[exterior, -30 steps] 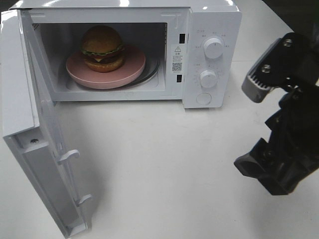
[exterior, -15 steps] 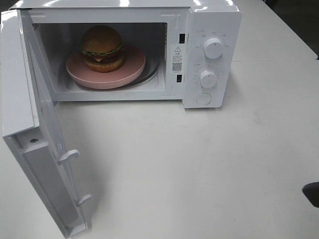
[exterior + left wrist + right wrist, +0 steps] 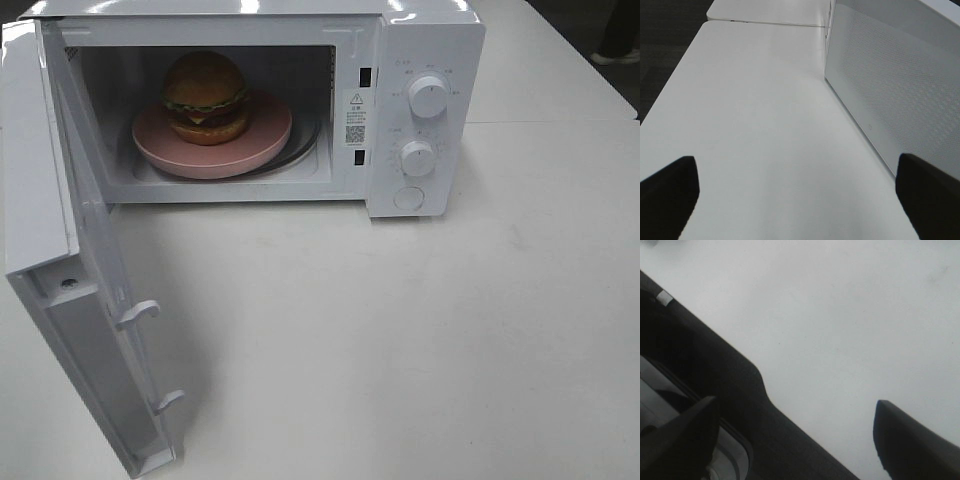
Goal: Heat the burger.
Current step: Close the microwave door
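Note:
The burger [image 3: 205,96], with a brown bun, lettuce and cheese, sits on a round pink plate [image 3: 265,135] inside the open white microwave [image 3: 425,50]. The microwave door [image 3: 95,300] is swung wide to the left. Neither arm shows in the exterior high view. In the left wrist view my left gripper [image 3: 800,200] is open over bare table, its dark fingertips [image 3: 670,195] far apart beside the microwave's perforated outer wall [image 3: 890,95]. In the right wrist view my right gripper [image 3: 797,440] is open with nothing between its fingertips [image 3: 912,442], near a dark piece of hardware.
Two white knobs [image 3: 428,97] and a round button [image 3: 408,198] are on the microwave's right panel. The white table [image 3: 400,340] stretches in front of it. A dark piece of hardware shows under the right gripper.
The right arm, a second ago at the right of the exterior view, has withdrawn to the lower right and out of that view. Burger, plate and door have not moved.

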Tool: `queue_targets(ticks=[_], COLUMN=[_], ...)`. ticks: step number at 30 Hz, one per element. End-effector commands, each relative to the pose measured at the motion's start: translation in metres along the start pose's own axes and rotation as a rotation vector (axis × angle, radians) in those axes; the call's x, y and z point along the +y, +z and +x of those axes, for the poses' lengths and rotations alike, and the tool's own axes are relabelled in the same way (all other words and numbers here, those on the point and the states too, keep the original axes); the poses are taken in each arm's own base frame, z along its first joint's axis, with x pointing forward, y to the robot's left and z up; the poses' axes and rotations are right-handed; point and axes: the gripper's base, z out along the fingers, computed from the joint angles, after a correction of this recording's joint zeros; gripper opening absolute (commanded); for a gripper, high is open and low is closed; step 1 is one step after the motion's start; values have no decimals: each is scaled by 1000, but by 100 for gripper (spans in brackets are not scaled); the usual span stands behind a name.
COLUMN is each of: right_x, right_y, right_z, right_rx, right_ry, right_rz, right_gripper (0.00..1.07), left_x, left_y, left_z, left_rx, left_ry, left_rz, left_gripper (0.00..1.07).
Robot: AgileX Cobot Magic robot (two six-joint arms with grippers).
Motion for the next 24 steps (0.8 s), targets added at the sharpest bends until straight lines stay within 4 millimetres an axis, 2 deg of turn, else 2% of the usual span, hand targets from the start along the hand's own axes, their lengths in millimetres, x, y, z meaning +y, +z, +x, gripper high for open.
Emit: queue_targets(ticks=[1, 8, 18, 24], right_x=[-5, -9, -9, -1], right_y=[-5, 6, -11, -23], right_z=[6, 40, 56, 70], right_rx=[-49, -165, -298, -418], right_ry=[41, 210, 355, 415], right_rz=[44, 132, 272, 356], right_gripper=[76, 76, 76, 76], left_x=[0, 0, 0, 0], left_y=[-2, -2, -2, -2], left_z=[1, 1, 1, 1], left_rx=[-16, -16, -16, -16], left_ry=[0, 0, 0, 0], left_rz=[3, 3, 3, 3], left_gripper=[103, 103, 103, 103])
